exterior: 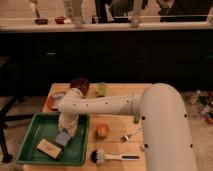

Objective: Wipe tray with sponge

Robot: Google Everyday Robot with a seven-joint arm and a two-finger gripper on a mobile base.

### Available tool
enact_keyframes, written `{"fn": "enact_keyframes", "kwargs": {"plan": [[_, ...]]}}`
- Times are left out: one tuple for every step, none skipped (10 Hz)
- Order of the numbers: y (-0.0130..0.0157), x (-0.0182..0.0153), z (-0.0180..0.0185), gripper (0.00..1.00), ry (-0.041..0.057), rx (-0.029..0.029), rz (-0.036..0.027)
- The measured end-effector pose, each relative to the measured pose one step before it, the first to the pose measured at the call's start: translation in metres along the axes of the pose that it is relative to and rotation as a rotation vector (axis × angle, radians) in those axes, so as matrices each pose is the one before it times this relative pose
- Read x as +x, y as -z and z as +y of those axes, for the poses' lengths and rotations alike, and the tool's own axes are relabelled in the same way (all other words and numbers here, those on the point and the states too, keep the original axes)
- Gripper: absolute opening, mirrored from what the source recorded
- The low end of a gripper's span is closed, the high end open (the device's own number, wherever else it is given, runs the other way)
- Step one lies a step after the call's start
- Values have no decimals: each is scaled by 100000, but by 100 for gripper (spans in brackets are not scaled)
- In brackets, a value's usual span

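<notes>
The green tray (37,130) lies at the front left of the wooden table. The pale blue-grey sponge (62,138) sits inside it, near the middle right. My gripper (65,132) reaches down from the white arm into the tray and is closing on the sponge, still part open. A tan rectangular block (49,148) lies in the tray just front-left of the sponge.
An orange fruit (102,130), a fork (131,135) and a dish brush (107,158) lie right of the tray. A reddish plate (54,101), a dark bowl (80,85) and a green cup (101,89) stand behind. A dark counter runs across the back.
</notes>
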Motion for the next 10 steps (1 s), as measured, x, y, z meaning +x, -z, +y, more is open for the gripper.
{"fn": "enact_keyframes", "kwargs": {"plan": [[941, 757, 1413, 18, -2151, 626, 1050], [192, 350, 366, 18, -944, 198, 267], [117, 620, 35, 18, -1189, 95, 482], [-149, 630, -514, 18, -717, -148, 205], [-406, 308, -1065, 18, 492, -112, -254], [-455, -101, -1081, 18, 877, -134, -583], [-476, -289, -1093, 18, 1257, -69, -781], [-551, -744, -1526, 18, 2783, 49, -1350], [-240, -807, -825, 18, 2399, 380, -1133], [-29, -805, -342, 18, 1686, 386, -779]]}}
